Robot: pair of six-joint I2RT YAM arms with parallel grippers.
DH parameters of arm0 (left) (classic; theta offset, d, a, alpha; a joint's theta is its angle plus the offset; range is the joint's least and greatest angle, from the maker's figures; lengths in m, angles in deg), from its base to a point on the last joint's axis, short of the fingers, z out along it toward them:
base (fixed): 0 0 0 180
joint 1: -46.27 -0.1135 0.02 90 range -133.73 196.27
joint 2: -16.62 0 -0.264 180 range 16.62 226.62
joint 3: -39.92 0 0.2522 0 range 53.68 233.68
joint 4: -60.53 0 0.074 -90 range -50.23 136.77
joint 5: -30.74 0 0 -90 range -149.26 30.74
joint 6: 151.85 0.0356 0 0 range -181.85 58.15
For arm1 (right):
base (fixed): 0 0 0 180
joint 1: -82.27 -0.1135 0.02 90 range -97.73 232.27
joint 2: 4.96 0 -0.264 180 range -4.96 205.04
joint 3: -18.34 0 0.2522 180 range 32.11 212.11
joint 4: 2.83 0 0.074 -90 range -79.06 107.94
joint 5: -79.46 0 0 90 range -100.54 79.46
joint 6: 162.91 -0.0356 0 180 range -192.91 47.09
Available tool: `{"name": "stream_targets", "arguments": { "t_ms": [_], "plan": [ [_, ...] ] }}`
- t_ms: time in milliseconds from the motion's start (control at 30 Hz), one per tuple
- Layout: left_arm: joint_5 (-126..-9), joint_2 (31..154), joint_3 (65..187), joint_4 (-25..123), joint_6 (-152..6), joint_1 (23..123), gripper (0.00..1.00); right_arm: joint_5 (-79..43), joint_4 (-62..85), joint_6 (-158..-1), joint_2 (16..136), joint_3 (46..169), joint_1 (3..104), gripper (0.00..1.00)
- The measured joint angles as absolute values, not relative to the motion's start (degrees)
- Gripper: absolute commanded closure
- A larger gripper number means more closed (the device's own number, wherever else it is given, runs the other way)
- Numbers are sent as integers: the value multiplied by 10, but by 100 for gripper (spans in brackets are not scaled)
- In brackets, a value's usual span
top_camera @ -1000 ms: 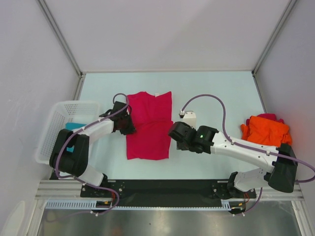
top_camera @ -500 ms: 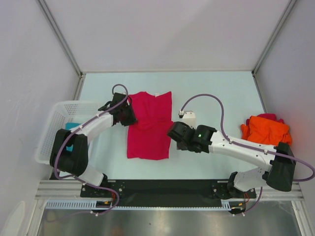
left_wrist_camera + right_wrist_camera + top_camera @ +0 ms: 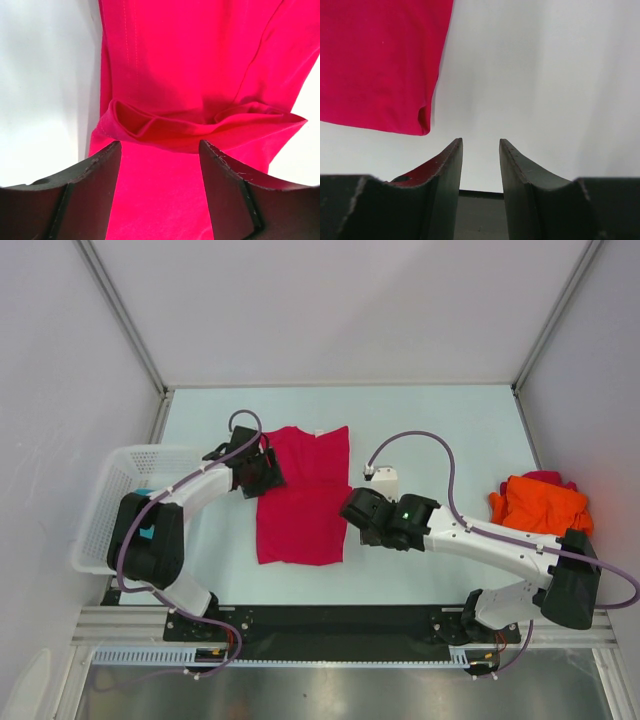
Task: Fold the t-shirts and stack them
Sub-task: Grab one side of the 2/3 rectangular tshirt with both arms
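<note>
A crimson-pink t-shirt (image 3: 305, 502) lies spread on the table, collar at the far end. In the left wrist view a raised fold (image 3: 200, 125) crosses the crimson-pink t-shirt (image 3: 200, 55). My left gripper (image 3: 266, 474) hovers at the shirt's left edge near the sleeve. This left gripper (image 3: 160, 150) is open, with the raised fold at its fingertips. My right gripper (image 3: 355, 520) sits just off the shirt's right edge. That right gripper (image 3: 480, 142) is open and empty over bare table, the shirt's hem corner (image 3: 422, 120) to its left. An orange t-shirt (image 3: 540, 505) is heaped at the right. A bit of teal t-shirt (image 3: 143, 494) shows in the basket.
A white mesh basket (image 3: 120, 480) stands at the table's left edge, beside the left arm. A small white box (image 3: 384, 481) with a purple cable sits on my right gripper. Pale walls enclose the table on three sides.
My left gripper moved up the shirt's left edge toward the sleeve, then opened and let go of the cloth. The right arm has hardly moved.
</note>
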State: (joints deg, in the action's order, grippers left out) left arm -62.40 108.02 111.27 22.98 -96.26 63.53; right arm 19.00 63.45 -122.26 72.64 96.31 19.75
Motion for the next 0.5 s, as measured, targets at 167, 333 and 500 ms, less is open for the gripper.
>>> {"name": "stream_targets", "arguments": {
  "t_ms": [167, 333, 500],
  "plan": [
    [-623, 1080, 1113, 226, -963, 634, 30, 190, 634, -1223, 726, 963, 197, 59],
    [-612, 1054, 1110, 215, -963, 634, 30, 183, 620, -1222, 726, 957, 197, 55],
    [-608, 955, 1073, 223, -963, 634, 30, 143, 567, -1220, 728, 912, 198, 49]
  ]
}}
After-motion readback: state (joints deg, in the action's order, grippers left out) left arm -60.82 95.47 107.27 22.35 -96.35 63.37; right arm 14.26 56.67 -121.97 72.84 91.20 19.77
